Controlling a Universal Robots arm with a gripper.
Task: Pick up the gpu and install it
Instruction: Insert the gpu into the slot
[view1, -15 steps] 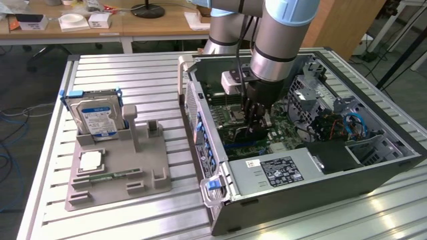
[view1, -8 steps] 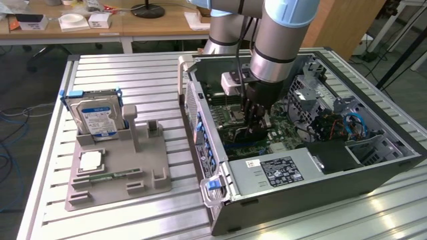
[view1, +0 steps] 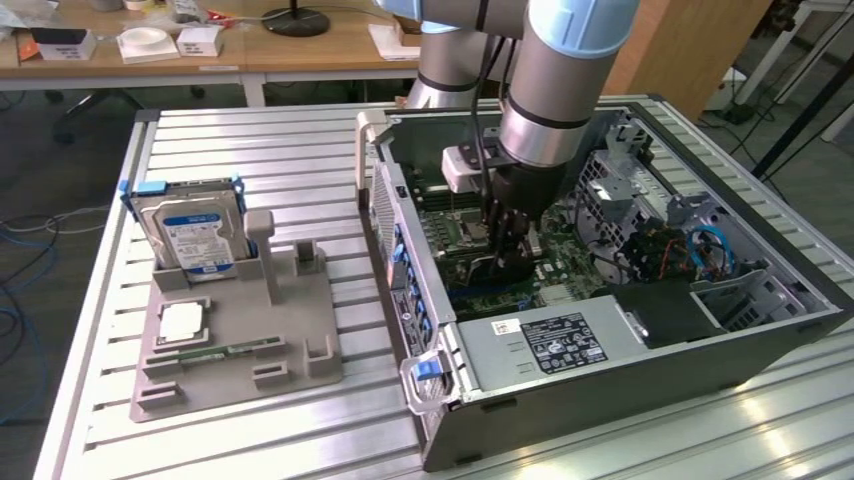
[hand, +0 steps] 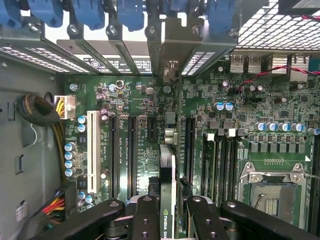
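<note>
In the wrist view the gpu (hand: 167, 172) is edge-on, a thin dark card with a green strip, standing upright over the green motherboard (hand: 125, 95). It stands among the long black expansion slots (hand: 132, 150). Its silver bracket end (hand: 171, 55) reaches the case's rear slot openings. My gripper (hand: 170, 216) is shut on the card, one black finger on each side. In the exterior view the gripper (view1: 510, 258) is lowered deep inside the open computer case (view1: 787, 300), just above the motherboard.
A grey fixture (view1: 287, 345) on the exterior view's left holds a silver hard drive (view1: 198, 235), a square chip (view1: 180, 320) and a green memory stick (view1: 220, 352). Inside the case are the power supply (view1: 554, 340), the CPU socket (hand: 272, 195), cable bundles (hand: 37, 112) and blue slot latches (hand: 130, 12).
</note>
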